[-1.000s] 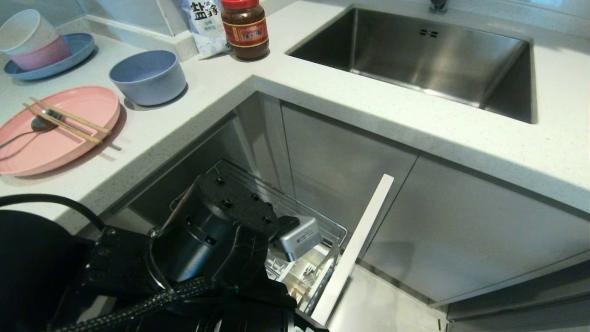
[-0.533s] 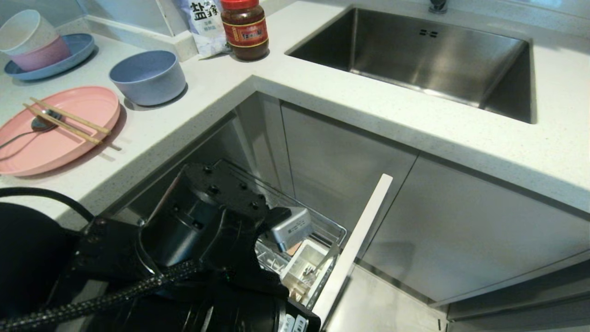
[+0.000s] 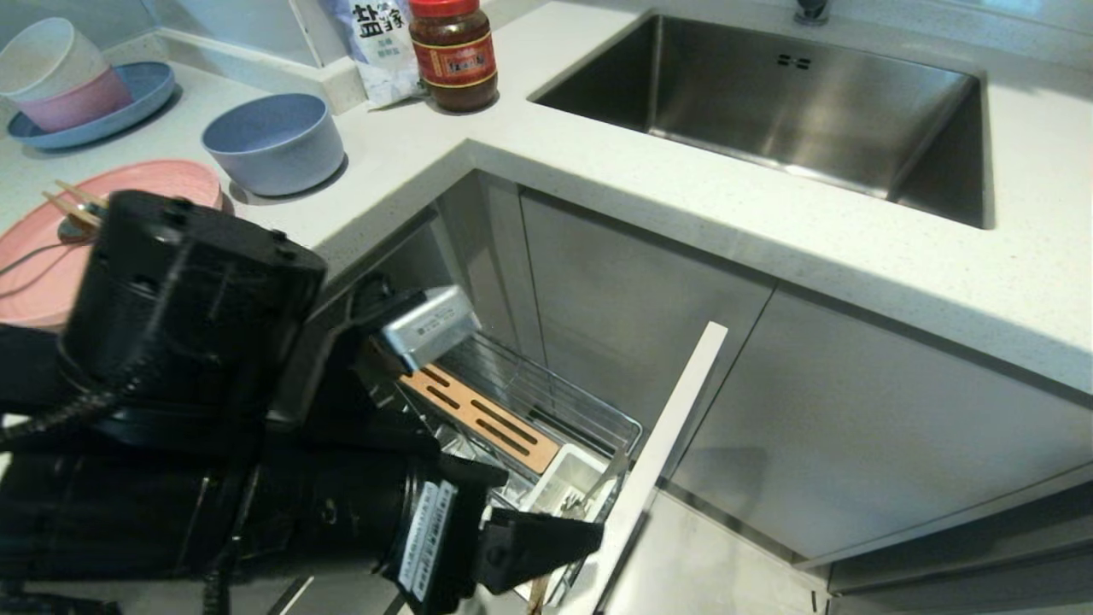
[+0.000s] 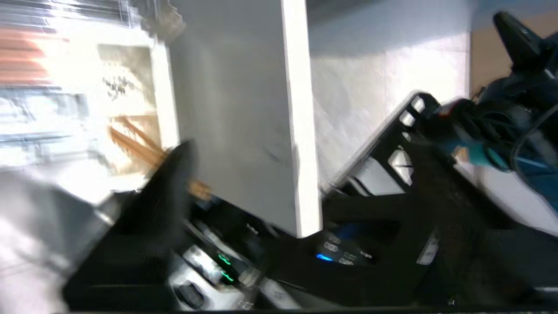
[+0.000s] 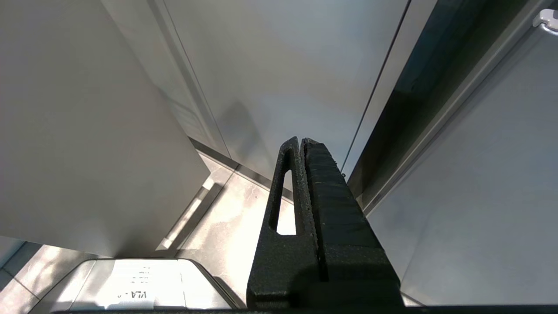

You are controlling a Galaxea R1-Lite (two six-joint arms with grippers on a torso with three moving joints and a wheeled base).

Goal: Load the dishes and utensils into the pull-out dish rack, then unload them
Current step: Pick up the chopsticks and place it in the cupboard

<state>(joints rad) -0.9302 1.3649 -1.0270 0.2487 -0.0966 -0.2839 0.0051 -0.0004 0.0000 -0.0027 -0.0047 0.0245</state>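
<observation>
The pull-out dish rack [image 3: 555, 401] stands open under the counter, showing its slotted wooden block [image 3: 482, 418], white cup [image 3: 568, 483] and pale cabinet front [image 3: 662, 453]. My left arm fills the lower left of the head view, one finger [image 3: 538, 542] low beside the rack. The left gripper [image 4: 301, 144] is open and holds nothing; the cabinet front's corner [image 4: 244, 131] shows beyond it. Wooden sticks [image 4: 139, 148] stand in the cup. On the counter, the arm half hides the pink plate [image 3: 34, 265] with chopsticks [image 3: 73, 198] and spoon [image 3: 26, 259]. The blue-grey bowl [image 3: 273, 141] is beside it. My right gripper [image 5: 301, 141] is shut, parked low by the cabinets.
Stacked cream and pink bowls on a blue plate [image 3: 128, 107] sit at the counter's far left. A sauce jar [image 3: 452, 55] and a salt bag [image 3: 376, 43] stand by the steel sink [image 3: 803, 94]. My own base [image 4: 392, 244] lies under the left gripper.
My left arm has lifted up and away from the rack toward the counter. The wooden block is now uncovered, and the arm now hides part of the pink plate.
</observation>
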